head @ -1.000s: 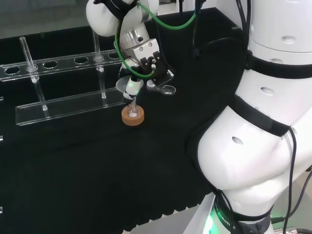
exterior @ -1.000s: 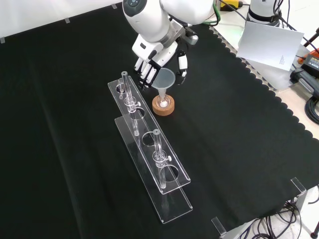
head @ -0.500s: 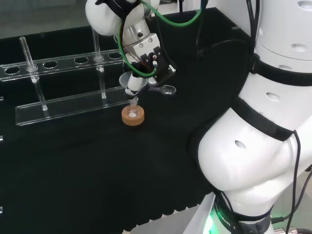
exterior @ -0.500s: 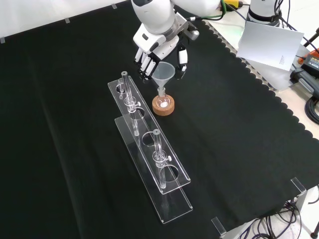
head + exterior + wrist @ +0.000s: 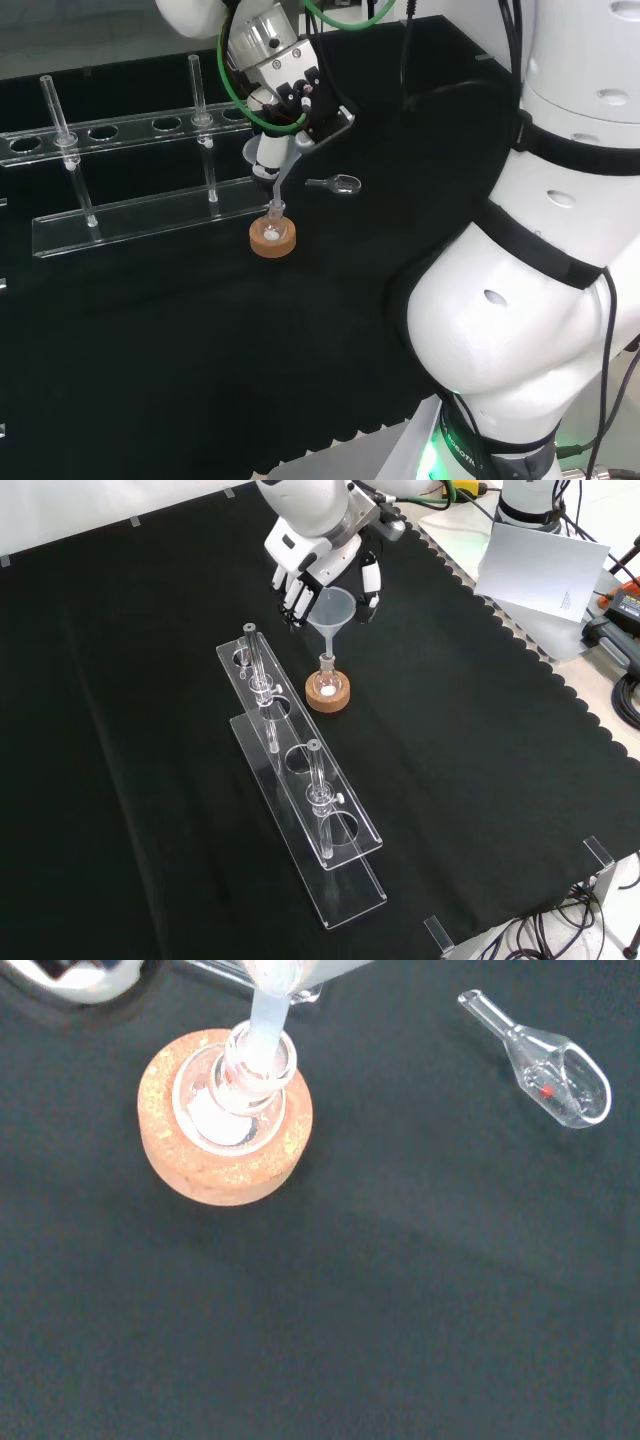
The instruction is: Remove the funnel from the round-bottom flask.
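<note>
- Hand [image 5: 322, 572] with fingers curled around funnel [image 5: 331, 615] rim, front view.
- Funnel stem tip inside neck of round-bottom flask [image 5: 327, 677].
- Flask on cork ring [image 5: 328, 693], right of clear rack [image 5: 300, 780].

A clear rack [image 5: 300, 780] stands just beside the robot hand [image 5: 318, 565] on the front view's left; bare surface [image 5: 480, 740] lies open on its right.

The scene is lit evenly and brightly from above. Little light is reflected by the black cloth [image 5: 480, 780]. In the wrist view, the funnel [image 5: 262, 1020] stem is blurred; the cork ring [image 5: 225, 1165] is rendered sharply.
</note>
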